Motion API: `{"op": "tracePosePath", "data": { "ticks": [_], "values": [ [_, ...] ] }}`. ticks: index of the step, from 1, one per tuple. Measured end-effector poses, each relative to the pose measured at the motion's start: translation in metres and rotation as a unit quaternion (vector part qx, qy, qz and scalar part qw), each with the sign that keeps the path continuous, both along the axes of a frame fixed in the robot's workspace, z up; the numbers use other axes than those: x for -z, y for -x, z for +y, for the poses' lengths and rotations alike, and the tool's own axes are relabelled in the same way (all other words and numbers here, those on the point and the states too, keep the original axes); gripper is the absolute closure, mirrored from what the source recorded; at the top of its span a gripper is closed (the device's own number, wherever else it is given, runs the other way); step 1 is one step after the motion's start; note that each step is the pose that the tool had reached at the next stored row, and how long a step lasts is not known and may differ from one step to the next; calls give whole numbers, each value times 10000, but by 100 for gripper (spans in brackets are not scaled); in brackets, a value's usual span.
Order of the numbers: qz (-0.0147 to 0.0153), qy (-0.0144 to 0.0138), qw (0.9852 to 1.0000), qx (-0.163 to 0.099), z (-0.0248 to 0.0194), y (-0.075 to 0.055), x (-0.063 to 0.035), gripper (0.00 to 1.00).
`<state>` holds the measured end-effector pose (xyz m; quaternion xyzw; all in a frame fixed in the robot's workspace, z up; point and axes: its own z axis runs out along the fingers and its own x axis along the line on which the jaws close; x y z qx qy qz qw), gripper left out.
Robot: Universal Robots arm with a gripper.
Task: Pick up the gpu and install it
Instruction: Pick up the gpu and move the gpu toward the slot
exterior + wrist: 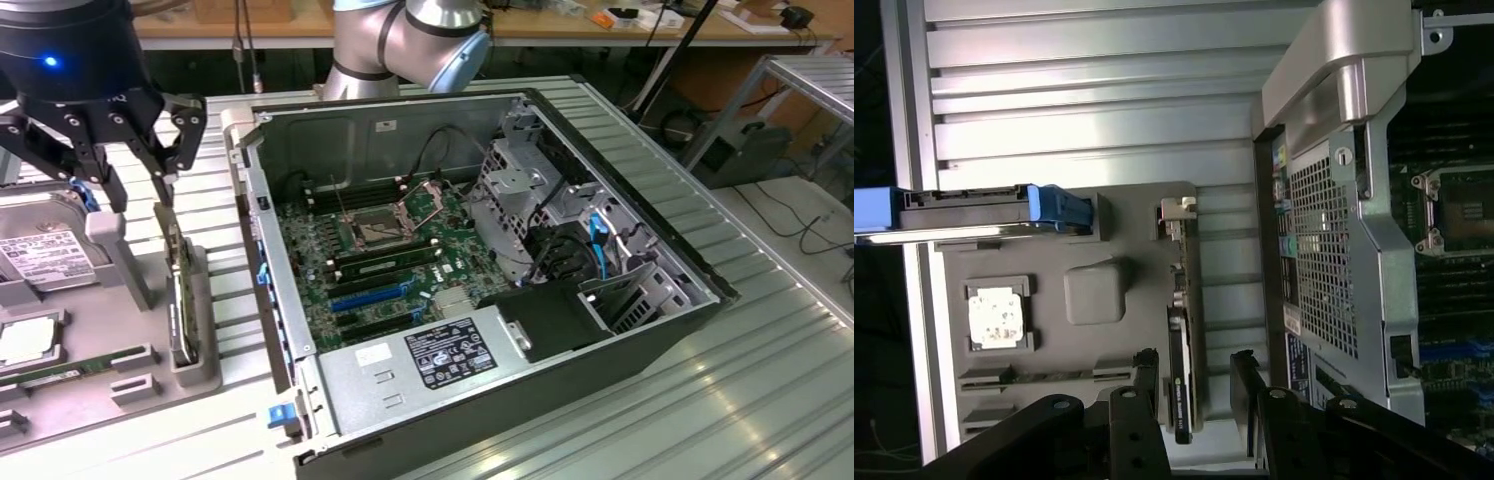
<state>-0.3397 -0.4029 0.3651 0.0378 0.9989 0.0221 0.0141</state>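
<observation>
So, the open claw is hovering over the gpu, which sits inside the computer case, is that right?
Not quite. The gpu is not inside the computer case; it stands on edge in the grey tray beside the case, as the exterior view shows. The rest holds: the open claw does hover over the gpu.

Dark gpu (179, 300) — standing on edge.
</observation>
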Motion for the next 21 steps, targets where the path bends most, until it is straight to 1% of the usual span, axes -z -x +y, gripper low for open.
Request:
{"op": "tracePosePath", "data": {
  "ticks": [21],
  "values": [
    [0, 0, 10000, 0, 0, 0, 207, 58]
  ]
}}
